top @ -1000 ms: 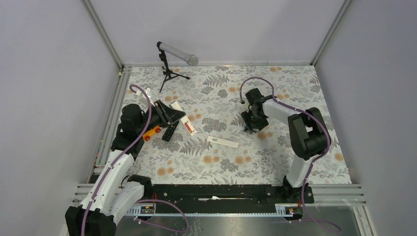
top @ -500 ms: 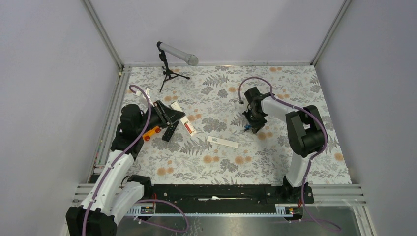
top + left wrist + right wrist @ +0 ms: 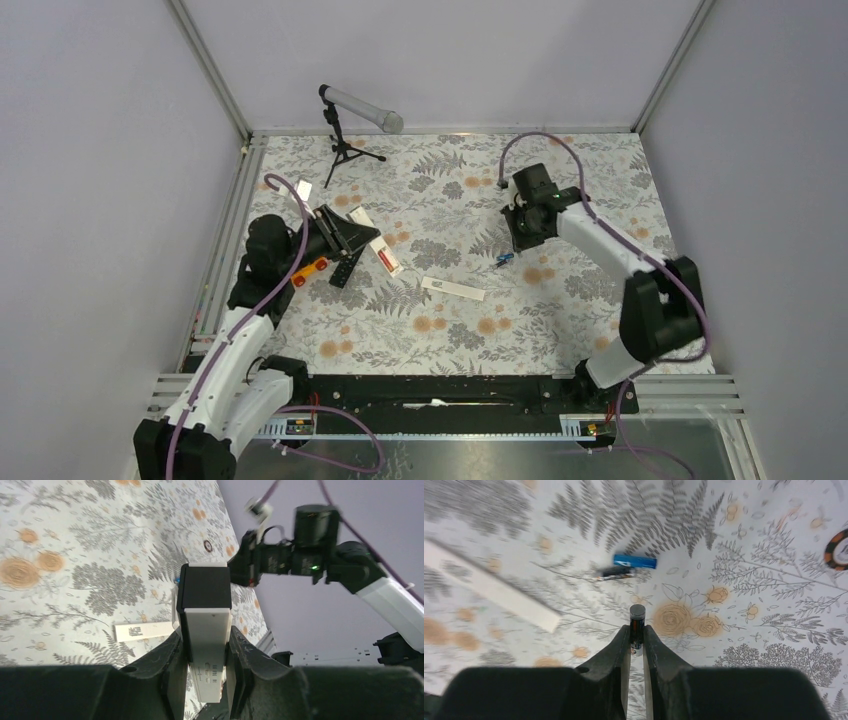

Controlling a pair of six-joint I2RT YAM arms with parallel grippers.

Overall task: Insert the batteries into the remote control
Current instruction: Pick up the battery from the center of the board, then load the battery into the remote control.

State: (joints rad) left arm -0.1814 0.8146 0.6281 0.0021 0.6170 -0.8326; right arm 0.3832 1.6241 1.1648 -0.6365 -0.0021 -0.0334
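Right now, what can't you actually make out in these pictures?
Small dark cylindrical battery in the right gripper: lower half hidden by the gripper, right wrist view.
Dark object beside the blue cylindrical battery: motion-blurred, right wrist view.
White-and-black remote control in the left gripper: sides covered by the gripper, left wrist view.

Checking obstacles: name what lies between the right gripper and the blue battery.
Right wrist view: a dark, blurred cylinder beside the blue battery; otherwise bare cloth before the right gripper.
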